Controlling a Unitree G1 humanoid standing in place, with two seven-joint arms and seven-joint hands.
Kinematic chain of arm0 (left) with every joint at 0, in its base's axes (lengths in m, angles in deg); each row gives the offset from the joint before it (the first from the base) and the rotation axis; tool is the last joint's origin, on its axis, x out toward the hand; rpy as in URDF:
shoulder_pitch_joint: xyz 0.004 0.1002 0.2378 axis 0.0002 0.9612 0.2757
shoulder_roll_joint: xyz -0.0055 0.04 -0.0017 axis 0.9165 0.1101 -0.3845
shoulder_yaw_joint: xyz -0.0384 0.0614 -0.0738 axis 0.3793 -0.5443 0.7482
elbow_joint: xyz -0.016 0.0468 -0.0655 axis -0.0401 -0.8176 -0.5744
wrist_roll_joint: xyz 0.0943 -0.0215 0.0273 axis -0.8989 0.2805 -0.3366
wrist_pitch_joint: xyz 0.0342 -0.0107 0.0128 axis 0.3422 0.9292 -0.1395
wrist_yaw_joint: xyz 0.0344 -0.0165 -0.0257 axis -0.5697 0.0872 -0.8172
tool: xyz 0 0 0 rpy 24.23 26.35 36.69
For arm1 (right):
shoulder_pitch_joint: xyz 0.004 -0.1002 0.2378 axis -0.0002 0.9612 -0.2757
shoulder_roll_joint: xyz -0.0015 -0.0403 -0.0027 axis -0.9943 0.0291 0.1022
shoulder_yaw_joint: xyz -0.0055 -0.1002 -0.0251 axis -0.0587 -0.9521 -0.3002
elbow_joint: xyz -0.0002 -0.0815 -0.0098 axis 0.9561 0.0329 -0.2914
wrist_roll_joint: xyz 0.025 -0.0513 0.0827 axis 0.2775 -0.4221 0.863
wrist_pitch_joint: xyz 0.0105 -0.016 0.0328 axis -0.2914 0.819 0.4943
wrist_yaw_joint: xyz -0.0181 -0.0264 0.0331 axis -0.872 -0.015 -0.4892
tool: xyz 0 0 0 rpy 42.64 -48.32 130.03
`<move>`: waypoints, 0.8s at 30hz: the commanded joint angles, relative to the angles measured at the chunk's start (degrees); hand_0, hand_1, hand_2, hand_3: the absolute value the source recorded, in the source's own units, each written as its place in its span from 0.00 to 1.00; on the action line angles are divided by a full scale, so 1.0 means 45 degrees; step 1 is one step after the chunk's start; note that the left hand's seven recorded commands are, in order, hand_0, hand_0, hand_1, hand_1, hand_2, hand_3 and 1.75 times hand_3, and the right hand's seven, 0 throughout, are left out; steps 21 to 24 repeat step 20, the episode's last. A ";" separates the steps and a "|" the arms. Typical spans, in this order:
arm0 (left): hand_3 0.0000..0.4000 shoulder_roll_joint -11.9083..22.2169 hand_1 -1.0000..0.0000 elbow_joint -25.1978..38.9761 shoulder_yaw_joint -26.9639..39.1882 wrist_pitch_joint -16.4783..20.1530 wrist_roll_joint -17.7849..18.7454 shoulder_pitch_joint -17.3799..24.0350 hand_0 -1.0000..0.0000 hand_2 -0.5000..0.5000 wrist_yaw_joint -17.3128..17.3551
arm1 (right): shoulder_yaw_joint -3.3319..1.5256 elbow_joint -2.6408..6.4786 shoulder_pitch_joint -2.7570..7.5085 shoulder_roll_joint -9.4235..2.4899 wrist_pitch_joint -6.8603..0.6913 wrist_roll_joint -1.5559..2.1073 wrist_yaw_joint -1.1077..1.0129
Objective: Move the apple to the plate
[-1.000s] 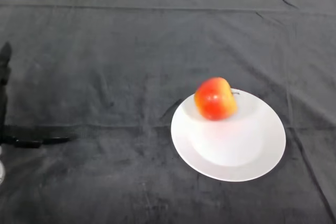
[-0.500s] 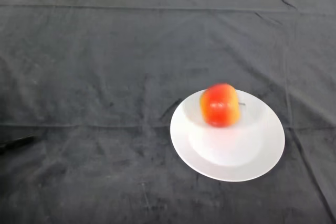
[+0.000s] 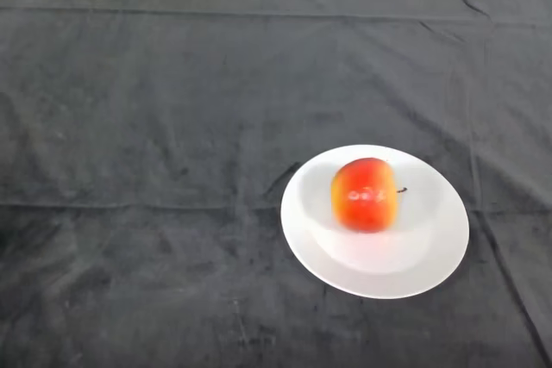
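Observation:
A red and yellow apple (image 3: pixel 364 194) lies on a white round plate (image 3: pixel 376 273) at the right of the middle of the table. It rests on its side, a little back of the plate's middle, with its stem pointing right. No part of the robot shows.
The table is covered by a dark grey cloth (image 3: pixel 172 109) with creases running across it. The cloth's far edge runs along the top of the view.
The arm has drawn out of view at the left edge. The apple has rolled from the plate's back rim toward the plate's middle.

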 commanded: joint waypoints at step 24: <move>0.00 0.0788 1.00 -0.0106 0.1378 0.1230 0.0203 0.0632 1.00 0.50 -0.1391 | -0.0149 0.0260 0.0543 -0.0425 -0.0114 0.0051 0.0046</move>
